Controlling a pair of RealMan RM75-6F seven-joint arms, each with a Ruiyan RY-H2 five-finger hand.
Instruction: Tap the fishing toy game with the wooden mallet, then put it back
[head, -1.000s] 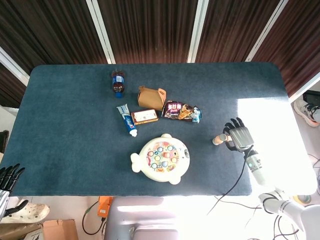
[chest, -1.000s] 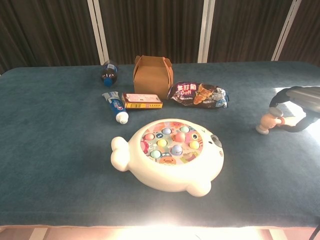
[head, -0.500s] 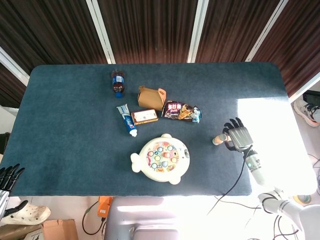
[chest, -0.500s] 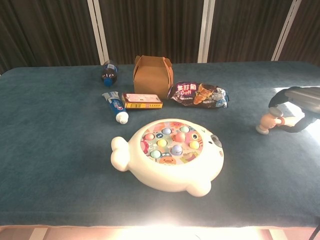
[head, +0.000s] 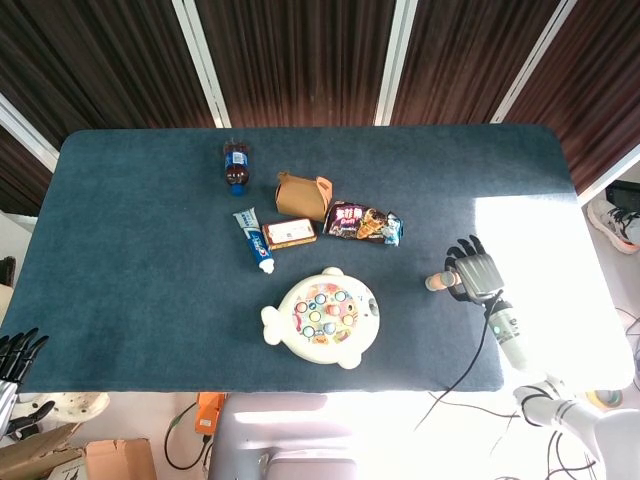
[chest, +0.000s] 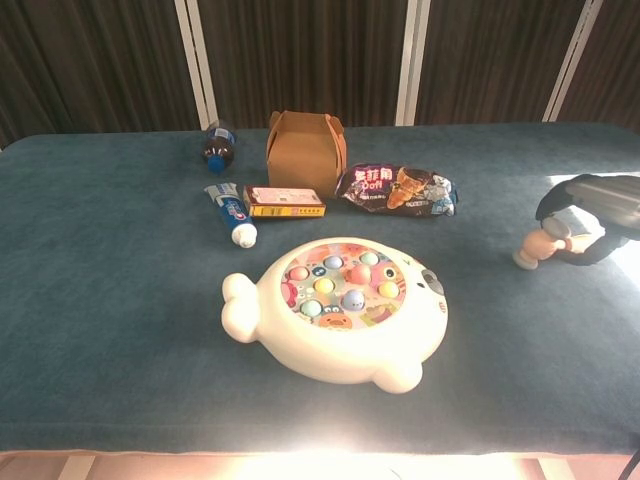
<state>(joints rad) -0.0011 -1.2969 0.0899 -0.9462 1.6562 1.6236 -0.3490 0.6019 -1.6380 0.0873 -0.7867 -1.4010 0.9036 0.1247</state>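
The fishing toy game, a cream fish-shaped board with coloured fish, lies near the table's front middle. To its right, the wooden mallet shows its pale head low over the cloth, its handle hidden inside my right hand. That hand's fingers curl around the handle, in the bright sunlit patch. My left hand hangs off the table's front left corner with fingers apart, holding nothing.
Behind the toy sits a cluster: a cola bottle, a brown cardboard box, a toothpaste tube, a small flat box and a snack bag. The blue table goes on well past my right hand.
My right hand's fingers have curled tighter around the mallet handle, and the mallet head has shifted slightly. My left hand has stayed still at the frame's corner.
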